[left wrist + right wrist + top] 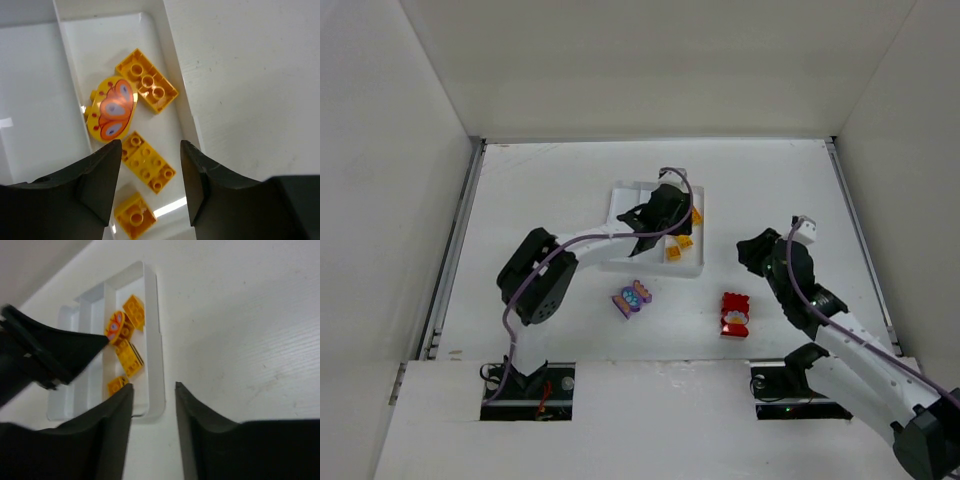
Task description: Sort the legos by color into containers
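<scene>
Currently the left gripper point(150, 147) hangs over the tray point(623, 197) with its jaws moderately apart and nothing between them. Directly below it, 4 yellow bricks point(146, 162) lie in the compartment at the tray's right side, one of them a rounded piece with a printed face point(112, 109). The other 2 compartments look bare where they are visible. The right gripper point(152, 387) hovers over the table point(540, 180) just right of the tray, jaws narrowly apart and holding nothing. 2 pieces remain loose on the table in front of the tray: a purple brick point(632, 299) and a red brick point(734, 314), well apart from each other. The step in hand appears to be filling the tray. To do it well, lift the left gripper straight up until its fingers pass the rim, so no yellow piece is dragged. Then bring the jaws down around the purple brick, which lies nearer the left arm, and leave the red brick to the right arm. Assign each colour 1 of the free compartments.
</scene>
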